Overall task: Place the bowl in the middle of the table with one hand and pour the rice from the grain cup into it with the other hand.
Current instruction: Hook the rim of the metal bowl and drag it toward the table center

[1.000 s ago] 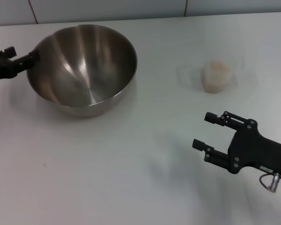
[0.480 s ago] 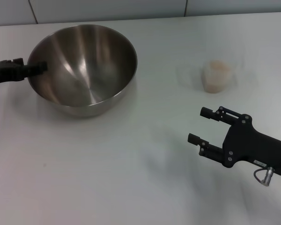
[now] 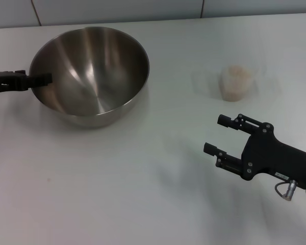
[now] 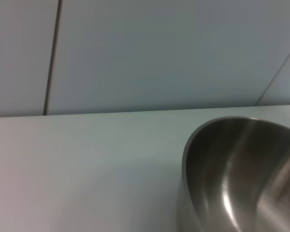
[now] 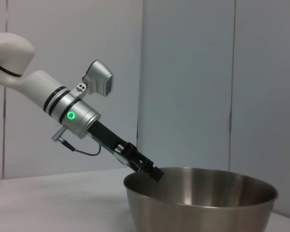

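The large steel bowl [image 3: 92, 71] stands upright at the back left of the white table [image 3: 143, 178]. It also shows in the left wrist view [image 4: 241, 179] and the right wrist view [image 5: 198, 198]. My left gripper [image 3: 41, 79] comes in from the left and its tip rests at the bowl's left rim; the right wrist view shows that tip [image 5: 152, 171] at the rim edge. The clear grain cup [image 3: 235, 81], full of pale rice [image 3: 236, 72], stands upright at the back right. My right gripper [image 3: 215, 134] is open and empty, in front of the cup and apart from it.
A tiled wall [image 3: 143, 7] runs along the table's far edge. The left arm [image 5: 72, 116] slopes down to the bowl in the right wrist view. Bare tabletop lies between the bowl and the cup and along the front.
My left gripper has turned and moved down, and its tip is at the bowl's rim. My right gripper has shifted slightly left and towards the cup. Bowl and cup have not moved.
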Controlling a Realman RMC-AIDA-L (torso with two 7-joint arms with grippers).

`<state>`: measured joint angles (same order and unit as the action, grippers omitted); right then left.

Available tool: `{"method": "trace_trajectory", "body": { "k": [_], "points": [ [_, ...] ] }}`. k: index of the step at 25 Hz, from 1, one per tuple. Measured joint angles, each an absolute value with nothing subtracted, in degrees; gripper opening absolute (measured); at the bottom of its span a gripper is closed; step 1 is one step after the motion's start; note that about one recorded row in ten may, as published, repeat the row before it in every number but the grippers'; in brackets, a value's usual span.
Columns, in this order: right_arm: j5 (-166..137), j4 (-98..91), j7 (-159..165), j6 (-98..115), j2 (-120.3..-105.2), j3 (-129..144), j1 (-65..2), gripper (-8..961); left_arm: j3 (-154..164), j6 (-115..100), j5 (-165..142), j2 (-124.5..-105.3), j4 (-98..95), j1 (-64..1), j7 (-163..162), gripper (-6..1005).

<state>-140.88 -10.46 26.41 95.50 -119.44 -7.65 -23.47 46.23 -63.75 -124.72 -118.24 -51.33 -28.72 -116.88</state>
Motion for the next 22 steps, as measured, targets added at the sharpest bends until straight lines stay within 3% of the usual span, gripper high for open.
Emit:
{"method": "trace_trajectory", "body": {
  "k": [11,22],
  "points": [
    [-140.9,-10.4,26.3,95.1,-119.44,-7.6,-23.7,668,45.9,-63.4,-123.9,-118.2,-51.5,-28.1,-114.9,788],
    [-140.9,-10.4,26.3,94.8,-119.38,-7.6,-23.6,668,46.1,-63.6,-124.4,-118.21,-51.6,-28.5,-116.1,360]
  ]
}}
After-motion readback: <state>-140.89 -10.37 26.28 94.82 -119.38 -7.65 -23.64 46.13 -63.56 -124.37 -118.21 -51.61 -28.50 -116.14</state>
